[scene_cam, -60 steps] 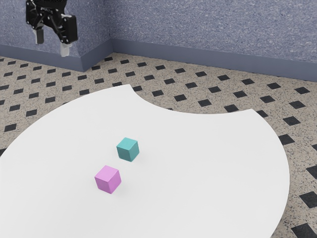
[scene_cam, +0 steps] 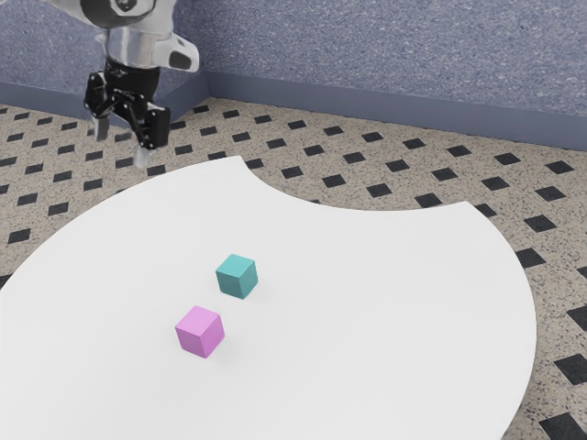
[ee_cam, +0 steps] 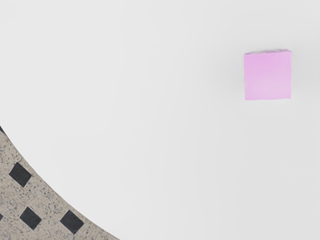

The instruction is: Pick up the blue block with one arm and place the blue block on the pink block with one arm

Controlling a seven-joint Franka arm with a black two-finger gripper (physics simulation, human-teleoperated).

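Note:
The blue block (scene_cam: 237, 276), teal in colour, sits near the middle of the white table (scene_cam: 367, 302). The pink block (scene_cam: 200, 331) lies just in front of it, toward the exterior view's lower left, a small gap between them. My gripper (scene_cam: 121, 142) hangs high above the table's far left edge, well away from both blocks. Its two fingers stand apart with nothing between them, so it is open. In the wrist view the pink block (ee_cam: 267, 75) lies on the white tabletop (ee_cam: 150, 100), off to one side of my hand.
The table has a curved cut-out edge at the back (scene_cam: 303, 197). Beyond it is a speckled floor with black diamond tiles (scene_cam: 413, 156) and a blue-grey wall (scene_cam: 367, 46). The wrist view catches the table's rim and floor (ee_cam: 35, 200).
My arm has dropped lower and moved toward the exterior view's right, closer to the table's edge. The blocks have not moved.

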